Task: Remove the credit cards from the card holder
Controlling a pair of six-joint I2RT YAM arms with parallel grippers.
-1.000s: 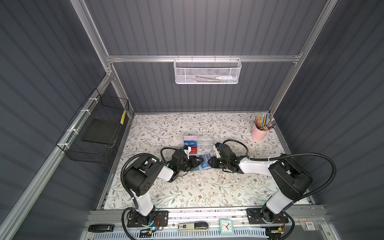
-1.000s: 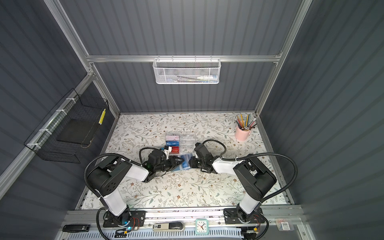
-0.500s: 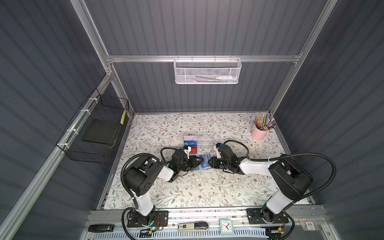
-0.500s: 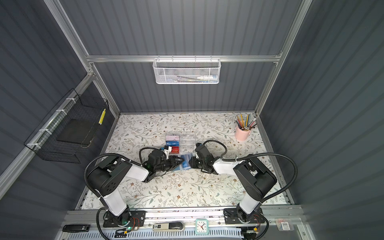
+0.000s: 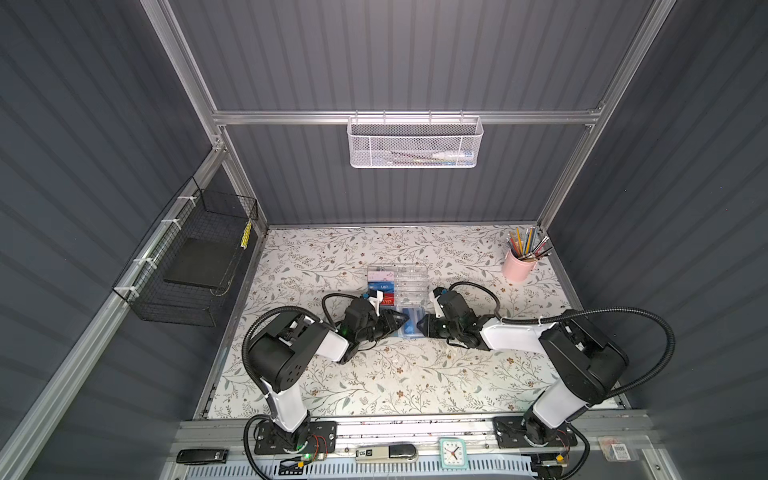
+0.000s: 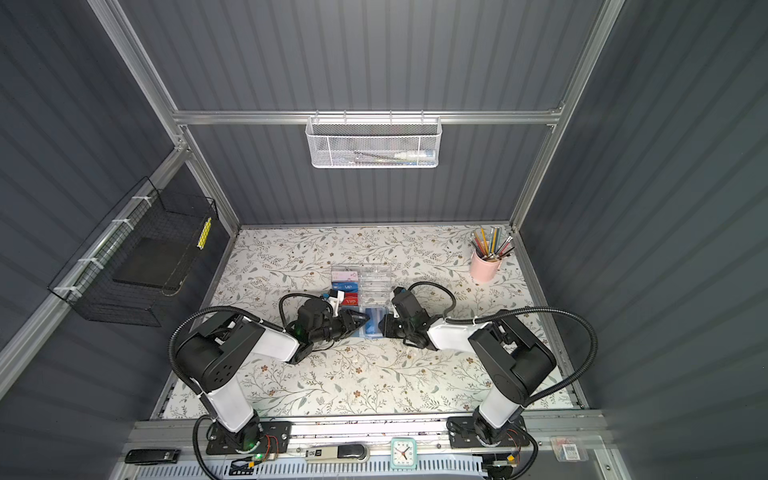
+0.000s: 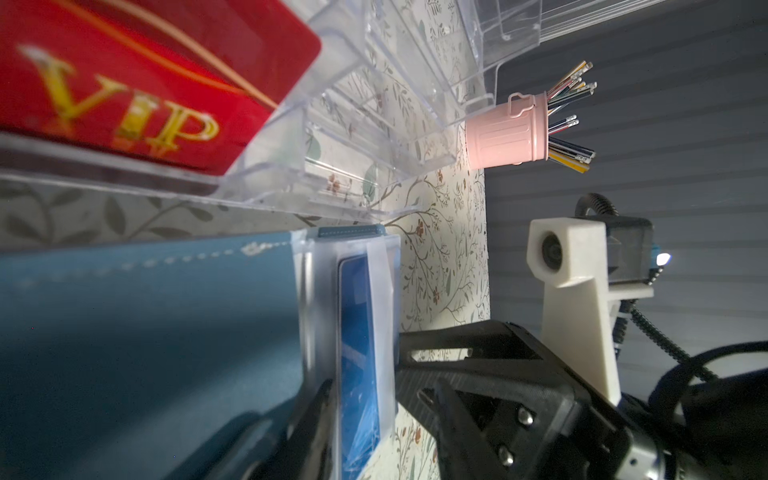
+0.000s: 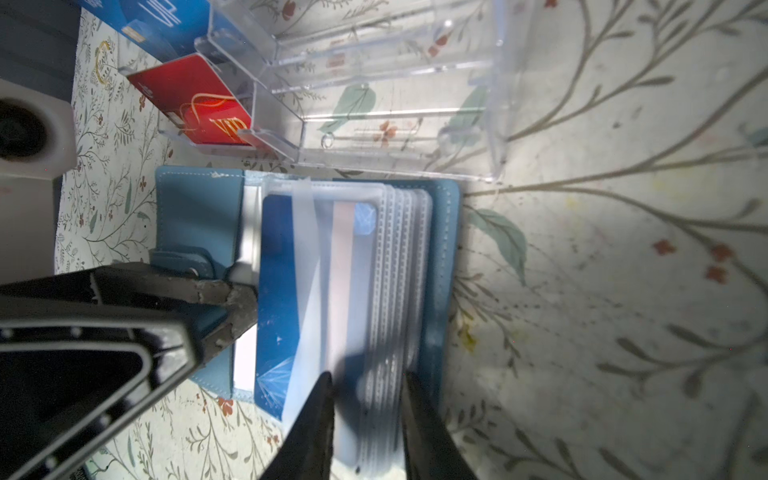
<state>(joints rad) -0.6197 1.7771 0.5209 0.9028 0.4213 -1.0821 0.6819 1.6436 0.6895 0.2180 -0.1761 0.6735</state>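
Floral tabletop [image 8: 623, 291] carries our slate-blue fold-over card holder [image 8: 187, 208], lying open. Our right gripper [image 8: 368, 386] straddles its see-through sleeves, likely to steady them. Our left gripper [image 8: 245, 303] meets the sleeved bright blue plastic credit card [image 8: 278, 270]; whether it grips, we cannot tell.

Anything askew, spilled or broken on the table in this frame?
Nothing stands out. The card holder lies open beside the clear box, with a blue credit card in its see-through sleeve. The pink pencil cup stands upright. No spill or damage shows.
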